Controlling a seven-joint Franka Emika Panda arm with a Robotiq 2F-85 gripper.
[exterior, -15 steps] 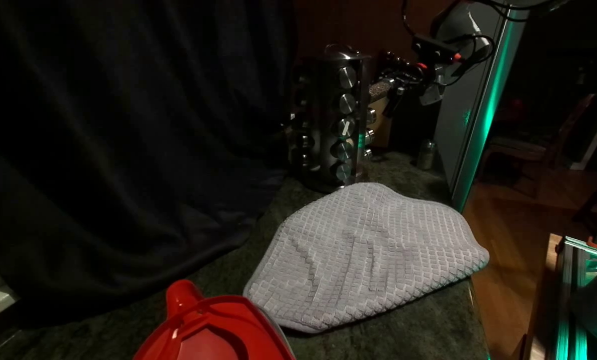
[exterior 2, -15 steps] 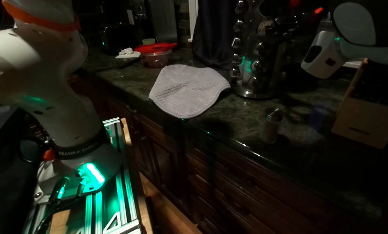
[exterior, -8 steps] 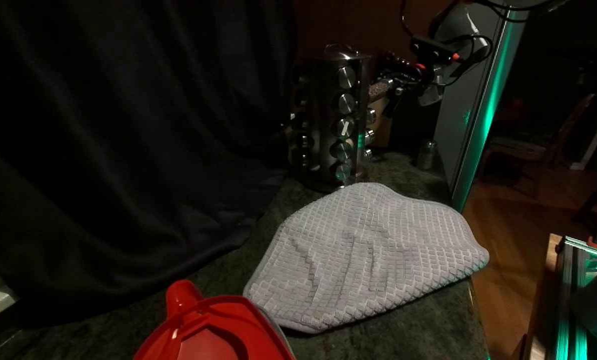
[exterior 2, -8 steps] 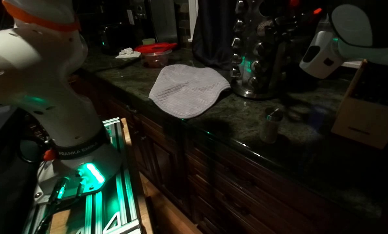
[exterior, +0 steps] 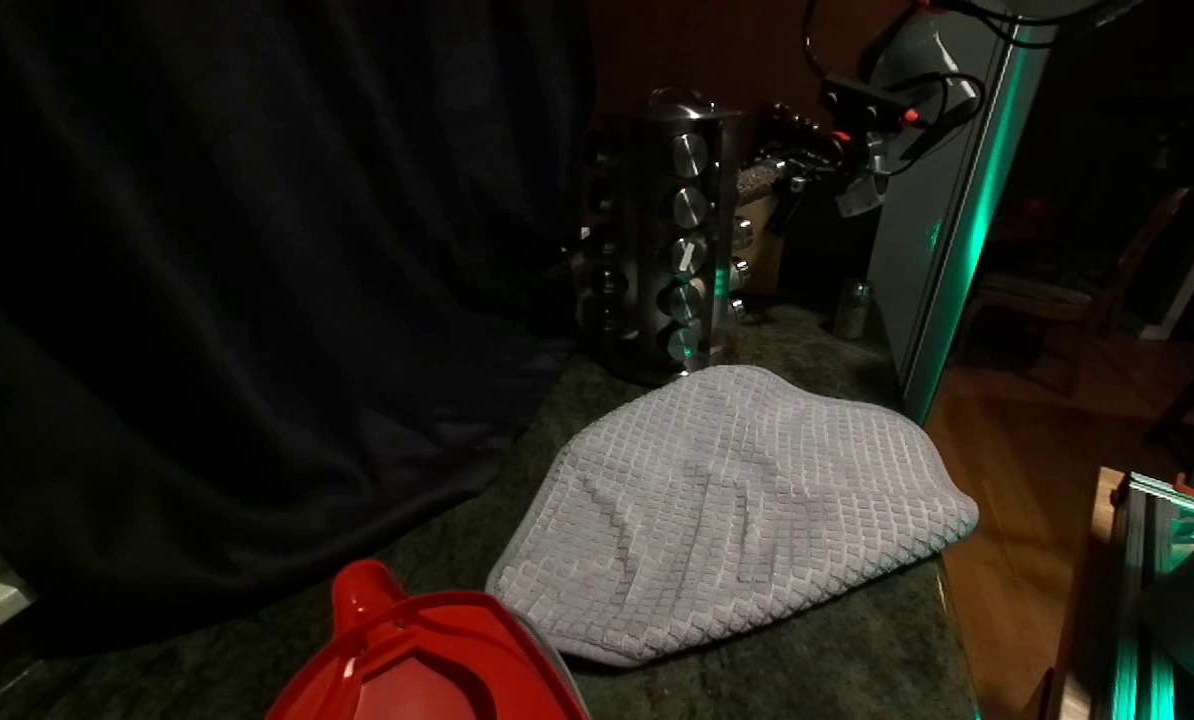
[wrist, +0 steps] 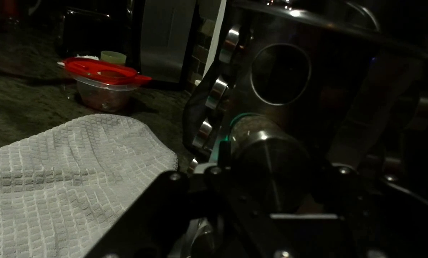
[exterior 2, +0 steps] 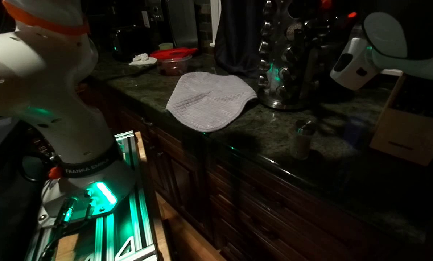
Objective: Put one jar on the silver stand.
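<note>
One jar (exterior: 757, 183) with speckled contents is clasped in the robot's gripper (wrist: 272, 158), its far end at a round opening in the silver stand (exterior: 649, 230), set back from the front edge of a dark counter (exterior 2: 262, 125). Whether the tip is inside cannot be told. A second jar (exterior 2: 302, 143) stands upright near that edge; a grey cloth (exterior 2: 210, 102) reaches the edge.
</note>
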